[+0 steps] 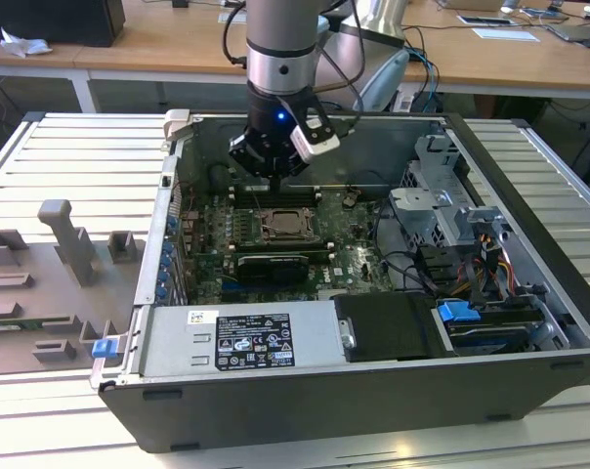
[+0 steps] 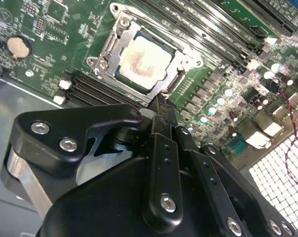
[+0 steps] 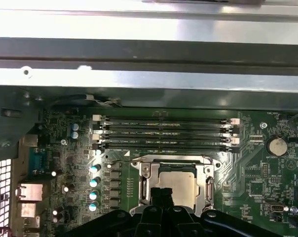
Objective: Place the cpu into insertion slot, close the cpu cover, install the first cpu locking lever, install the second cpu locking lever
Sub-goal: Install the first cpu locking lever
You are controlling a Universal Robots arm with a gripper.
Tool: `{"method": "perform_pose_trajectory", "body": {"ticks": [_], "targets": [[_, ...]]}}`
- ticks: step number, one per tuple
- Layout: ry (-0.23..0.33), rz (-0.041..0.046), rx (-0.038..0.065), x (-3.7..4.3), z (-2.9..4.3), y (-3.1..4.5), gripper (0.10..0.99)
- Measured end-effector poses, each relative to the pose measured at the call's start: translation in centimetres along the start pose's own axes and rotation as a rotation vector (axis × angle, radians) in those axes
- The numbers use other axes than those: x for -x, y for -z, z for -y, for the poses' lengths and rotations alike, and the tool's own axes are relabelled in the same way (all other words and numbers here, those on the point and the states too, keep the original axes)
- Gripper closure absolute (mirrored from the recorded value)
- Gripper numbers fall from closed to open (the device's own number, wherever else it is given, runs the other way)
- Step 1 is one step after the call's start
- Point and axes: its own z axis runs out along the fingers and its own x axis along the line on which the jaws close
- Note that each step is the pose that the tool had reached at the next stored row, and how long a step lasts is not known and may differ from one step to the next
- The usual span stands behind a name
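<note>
The cpu [image 2: 141,61] shows a pale silver face with a reddish smear and lies flat in the insertion slot [image 1: 288,227] on the green board. The cpu cover [image 2: 112,47], a silvery frame, lies down around the chip; in the first wrist view the cover [image 3: 148,180] frames the cpu [image 3: 182,183]. My gripper [image 2: 159,102] is shut with nothing between its black fingers. Its tip hovers at the socket's edge, just over the rim. In the first wrist view the gripper [image 3: 162,193] overlaps the chip's near side. In the exterior view the gripper [image 1: 273,176] hangs above the socket's far side.
Long black memory slots [image 3: 164,133] run beside the socket. A coin battery [image 3: 276,145] sits on the board. The open case's metal wall [image 3: 139,49] stands behind. A power supply [image 1: 241,337] and a drive cage with cables [image 1: 442,210] lie inside. Grey fixtures [image 1: 61,264] stand at the exterior view's left.
</note>
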Motion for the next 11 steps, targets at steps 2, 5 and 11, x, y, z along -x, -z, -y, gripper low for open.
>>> {"method": "perform_pose_trajectory", "body": {"ticks": [2,5,11], "targets": [[0.0,0.0029,0.0,-0.39,-0.01,0.0,0.98],[0.001,0.0069,0.001,-0.94,-0.02,0.01,0.98],[0.001,0.0104,0.007,-2.26,-0.05,0.0,0.98]]}}
